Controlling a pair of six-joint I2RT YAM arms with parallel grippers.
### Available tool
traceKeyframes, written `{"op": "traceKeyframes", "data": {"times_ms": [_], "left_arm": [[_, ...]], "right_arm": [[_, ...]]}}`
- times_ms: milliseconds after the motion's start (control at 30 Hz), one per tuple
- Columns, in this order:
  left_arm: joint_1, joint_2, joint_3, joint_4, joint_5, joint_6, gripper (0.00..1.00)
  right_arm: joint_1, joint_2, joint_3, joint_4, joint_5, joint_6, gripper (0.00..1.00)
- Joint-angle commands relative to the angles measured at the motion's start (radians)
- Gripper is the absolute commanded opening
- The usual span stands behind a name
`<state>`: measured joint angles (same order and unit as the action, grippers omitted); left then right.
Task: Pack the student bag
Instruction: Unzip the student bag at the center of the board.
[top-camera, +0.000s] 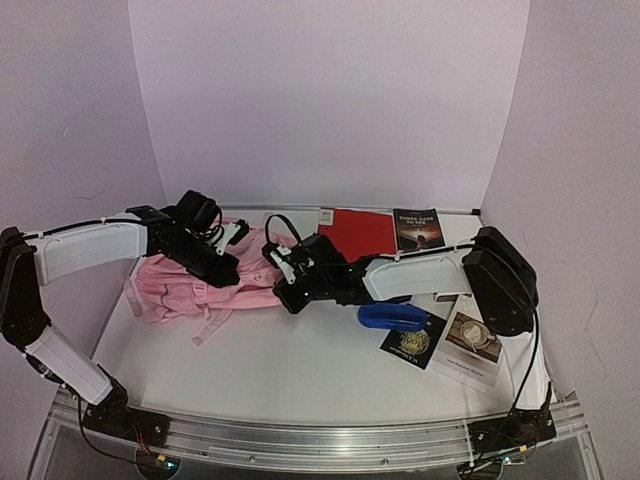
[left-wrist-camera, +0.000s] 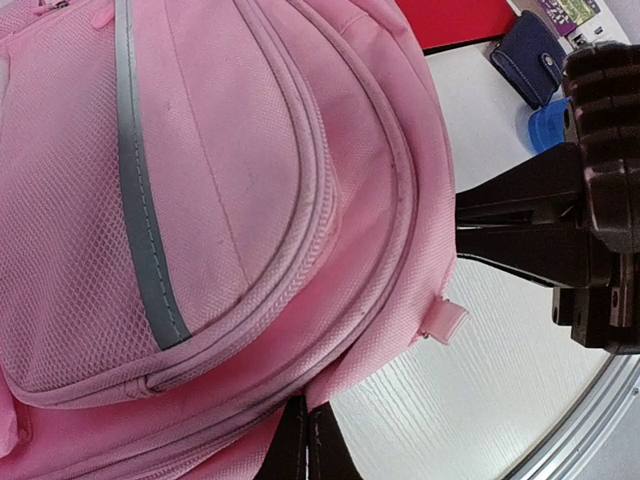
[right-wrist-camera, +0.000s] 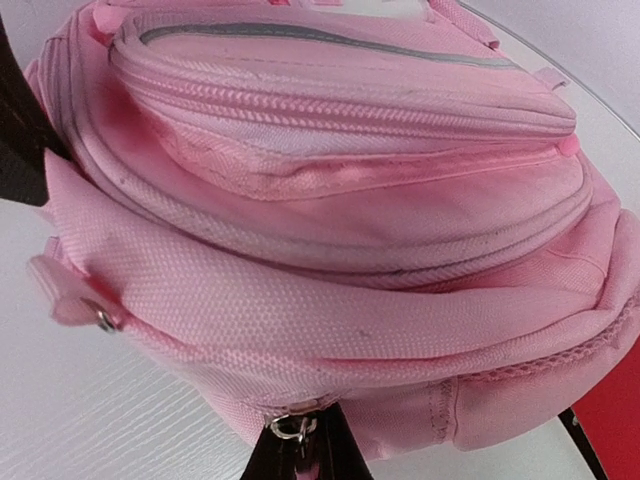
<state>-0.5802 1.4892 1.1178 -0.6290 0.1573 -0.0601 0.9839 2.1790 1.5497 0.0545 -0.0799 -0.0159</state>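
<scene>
The pink student bag (top-camera: 190, 285) lies on the white table at the left centre, straps trailing toward the front. It fills the left wrist view (left-wrist-camera: 220, 220) and the right wrist view (right-wrist-camera: 330, 200). My left gripper (top-camera: 228, 262) is over the bag's top and shut on a fold of its pink fabric (left-wrist-camera: 300, 425). My right gripper (top-camera: 282, 270) is at the bag's right end, shut on a zip pull with a small metal ring (right-wrist-camera: 290, 428). The zips I can see look closed.
A red folder (top-camera: 357, 232) and a dark book (top-camera: 418, 229) lie at the back right. A blue pencil case, a dark book (top-camera: 412, 341) and a white book (top-camera: 470, 346) lie at the right front. A navy wallet (left-wrist-camera: 532, 55) shows in the left wrist view.
</scene>
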Motion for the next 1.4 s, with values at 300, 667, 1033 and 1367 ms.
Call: {"op": "traceKeyframes", "data": {"times_ms": [300,667,1033,1367], "left_arm": [[0.045,-0.041,-0.016,0.030,-0.073,-0.003,0.00],[0.045,-0.087,-0.022,0.046,-0.018,0.006,0.00],[0.045,-0.098,-0.028,0.047,-0.022,0.014,0.00],[0.045,-0.083,-0.027,0.044,-0.025,0.015,0.00]], "right_arm": [[-0.054,-0.036,0.018,-0.084,-0.180,-0.014,0.05],[-0.054,0.037,0.087,-0.104,-0.195,-0.030,0.10],[-0.054,0.047,0.097,-0.132,-0.201,-0.045,0.19],[-0.054,0.033,0.083,-0.138,-0.223,-0.059,0.00]]}}
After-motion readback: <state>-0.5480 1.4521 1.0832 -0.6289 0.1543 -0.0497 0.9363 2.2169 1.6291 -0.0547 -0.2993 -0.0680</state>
